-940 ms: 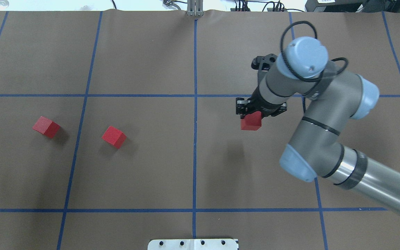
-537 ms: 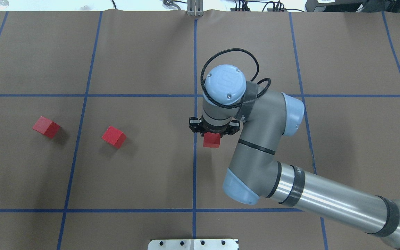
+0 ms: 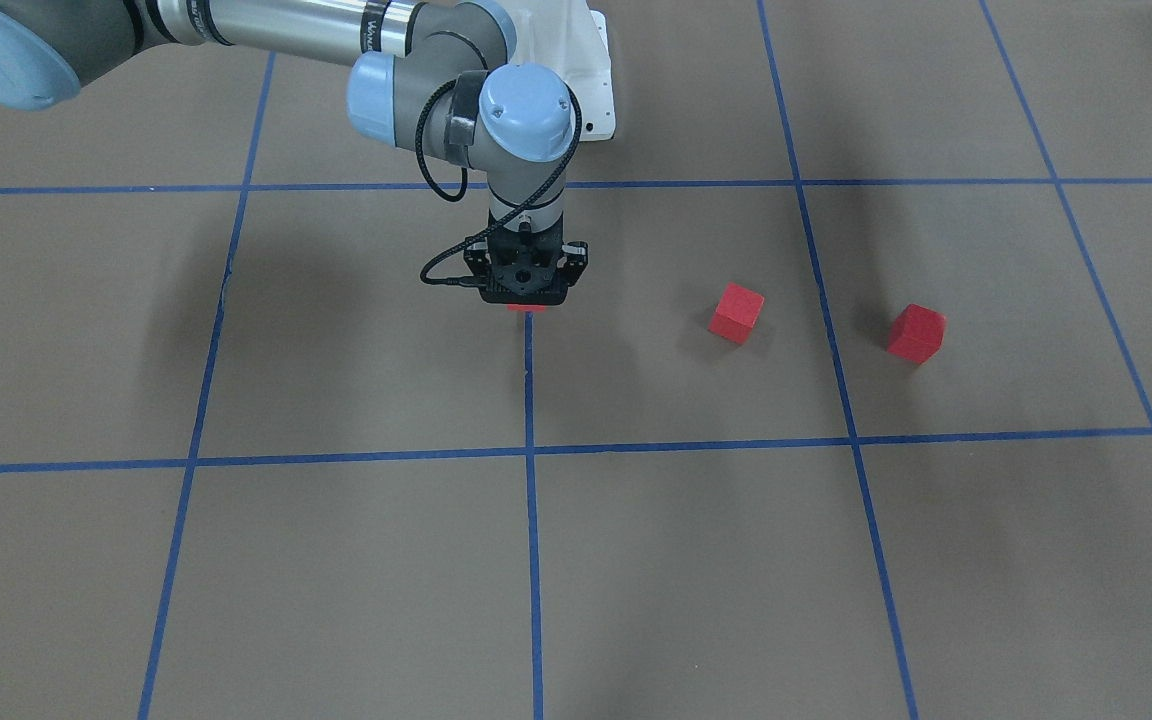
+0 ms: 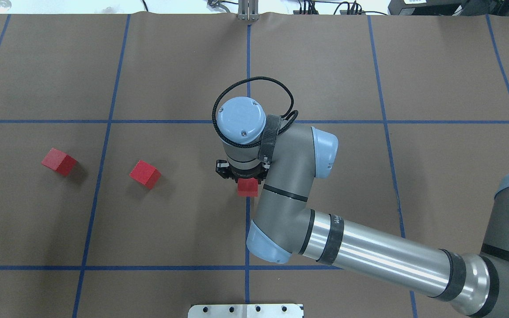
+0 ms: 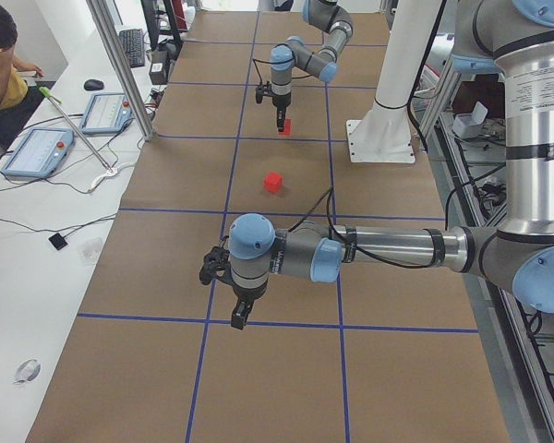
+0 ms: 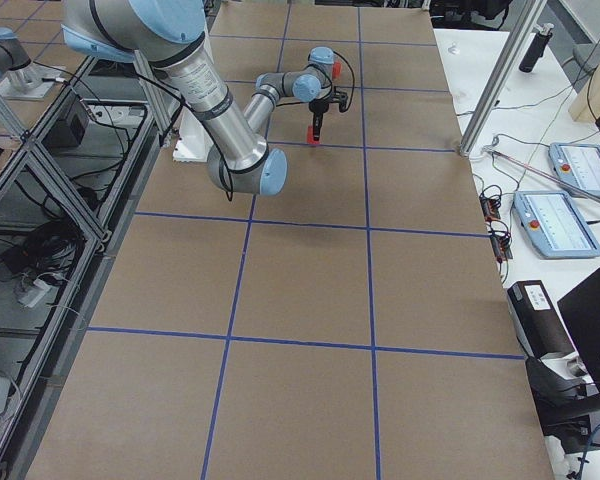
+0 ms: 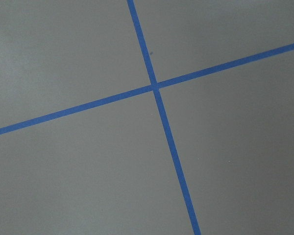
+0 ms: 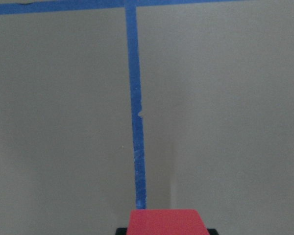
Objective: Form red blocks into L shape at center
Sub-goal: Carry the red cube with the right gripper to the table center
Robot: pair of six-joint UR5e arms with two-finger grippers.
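Nearest, at the edge of the desk [image 4: 184,229], a white base plate [image 4: 245,310]. Just beyond, over the centre [image 4: 232,212], the right pincer [image 4: 242,176] pointing straight down, closed on one red block [image 4: 247,188] right on the blue tape line [image 4: 247,229]; touching the desk or not, cannot tell. Off to its left, the middle block [image 4: 145,174] and the leftmost block [image 4: 59,161], apart, either side of another tape line, bare paper all round. Farther out, open grid up to the far edge. Past the leftmost block, the left pincer [image 5: 238,318] over a tape crossing; wide open.
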